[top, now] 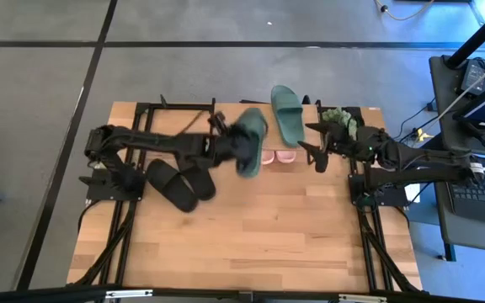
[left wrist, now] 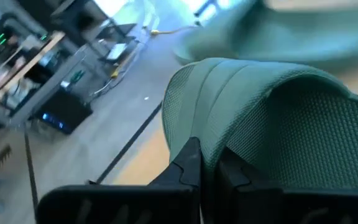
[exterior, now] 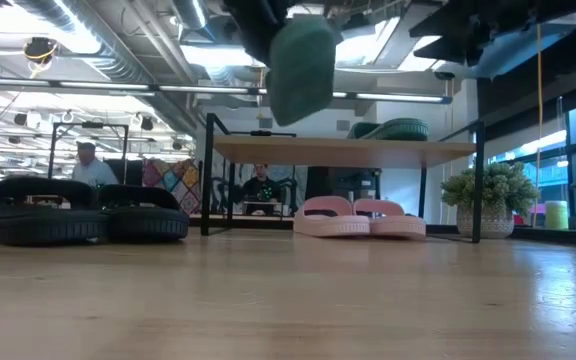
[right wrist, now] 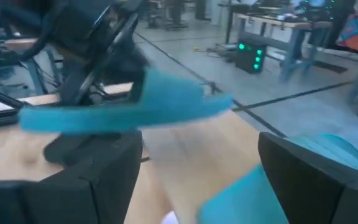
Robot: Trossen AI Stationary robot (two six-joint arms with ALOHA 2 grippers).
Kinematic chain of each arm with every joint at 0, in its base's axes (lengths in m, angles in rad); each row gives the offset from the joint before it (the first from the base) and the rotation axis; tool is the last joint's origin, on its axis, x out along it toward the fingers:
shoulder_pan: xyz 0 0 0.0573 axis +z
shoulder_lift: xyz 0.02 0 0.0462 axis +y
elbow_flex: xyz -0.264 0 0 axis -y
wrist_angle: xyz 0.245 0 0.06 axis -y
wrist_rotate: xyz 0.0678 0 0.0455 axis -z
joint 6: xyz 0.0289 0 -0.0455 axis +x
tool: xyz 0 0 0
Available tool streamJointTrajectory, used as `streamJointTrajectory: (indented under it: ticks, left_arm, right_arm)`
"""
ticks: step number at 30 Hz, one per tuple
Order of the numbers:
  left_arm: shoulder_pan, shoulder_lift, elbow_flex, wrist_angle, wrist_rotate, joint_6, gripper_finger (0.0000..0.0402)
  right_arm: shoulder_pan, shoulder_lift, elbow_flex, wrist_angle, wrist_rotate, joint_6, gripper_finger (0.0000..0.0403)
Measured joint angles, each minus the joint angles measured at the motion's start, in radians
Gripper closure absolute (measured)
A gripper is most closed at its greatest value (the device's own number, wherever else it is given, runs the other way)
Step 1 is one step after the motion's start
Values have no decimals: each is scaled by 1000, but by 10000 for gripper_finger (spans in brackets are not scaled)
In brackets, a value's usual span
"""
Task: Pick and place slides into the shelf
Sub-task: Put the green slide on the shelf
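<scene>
**Above the shelf's near edge, a green slide hangs beside its mate**

Over the large pale wooden tabletop (top: 251,244), the scene centres on the small low shelf with a light wooden top board and thin black metal legs (exterior: 343,151), which stands at the table's far edge between the two arms. The dark left arm (top: 154,143) reaches across toward it, and its left gripper (top: 230,147) is clenched on the wide strap of a dark green rubber slide (top: 249,139), carried in the air with its sole tipped up. In the low view this slide hangs above the level of the top board, over its left part.

The relation that matters: the free place lies just beyond the held slide, farther from the camera side of the table, and beside the second dark green slide (top: 287,114), which already lies on the top board with its long axis running front to back. The held slide's long axis runs roughly the same way, so a short forward reach and a levelling of the sole seem called for. The left arm is plainly the nearer one.

On the other side, the right gripper (top: 318,151) waits with its fingers spread wide and nothing between them, close to the shelf's right end; it could crowd the drop. Under the board sit two light pink slides (exterior: 360,216), side by side. Two black slides (top: 179,181) lie on the table to the left, well clear. A small potted green plant (exterior: 486,196) stands by the shelf's right leg.
</scene>
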Motion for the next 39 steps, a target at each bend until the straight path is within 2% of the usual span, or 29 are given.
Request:
streamJointTrajectory:
  ticks: [5,9,11,16,21,23,32,36,39]
  left_arm:
    - [109,1,1,150,1,89,399]
    - [151,39,12,274,6,234,399]
    - [164,80,69,265,20,261,399]
    - [187,194,276,53,24,253,399]
    - [192,280,413,-65,-34,230,399]
    - [195,310,438,-82,-58,227,399]
    - [222,394,455,-108,-50,175,399]
    - [233,413,455,-122,11,139,399]
    - [235,416,457,-148,18,107,399]
  right_arm:
    - [-17,10,0,-81,-5,31,83]
    - [-17,27,0,-166,-7,58,83]
    - [-17,35,0,-207,-7,86,83]
    - [-17,41,0,-274,-7,132,83]
    - [-16,40,0,-299,-7,132,83]
    - [-16,40,0,-309,-7,132,83]
    - [-15,40,0,-331,-7,126,83]
    - [-15,40,0,-337,-7,125,83]
    - [-15,40,0,-340,-7,124,83]
